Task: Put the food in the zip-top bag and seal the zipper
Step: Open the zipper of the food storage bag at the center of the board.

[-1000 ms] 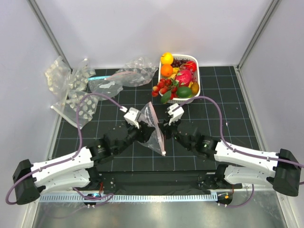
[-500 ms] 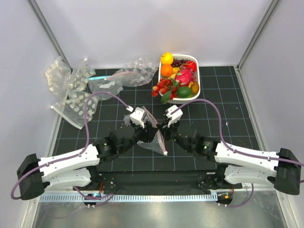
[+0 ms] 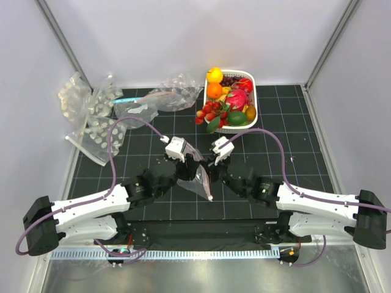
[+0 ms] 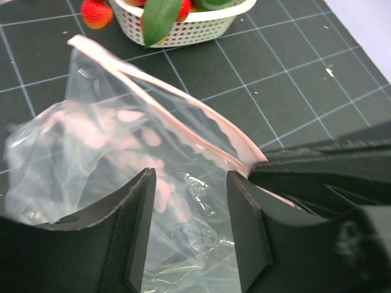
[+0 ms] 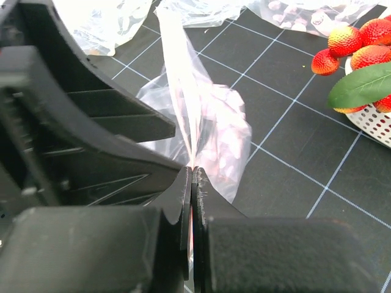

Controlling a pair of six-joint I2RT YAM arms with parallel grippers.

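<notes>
My right claw (image 5: 192,177) is pressed together on the zipper (image 4: 183,110), pinching the pink strip near its middle. It holds the zip-top bag (image 3: 198,180) up off the desk (image 3: 293,152), at the middle and between my two arms. My left claw (image 4: 189,226) is spread. Its fingers stand either side of the crumpled clear film just below the strip, and I cannot tell whether either pad touches the film.

What the next move turns on is how the strip lies. Its long axis runs away from me, through the right claw's pinch toward the far left, and the bag hangs edge-on under it with the two lips bowed apart. To open the mouth wider, I judge that the left claw must close on one lip only, close beside the right claw's pinch, and then draw left.

The food is not in the bag. The strawberries (image 3: 209,112) spill over the near-left rim of the white basket (image 3: 253,97), and the dragon fruit (image 3: 237,97) sits inside it. The basket is far and right of both claws, so my right arm is the nearer one, but it is occupied.
</notes>
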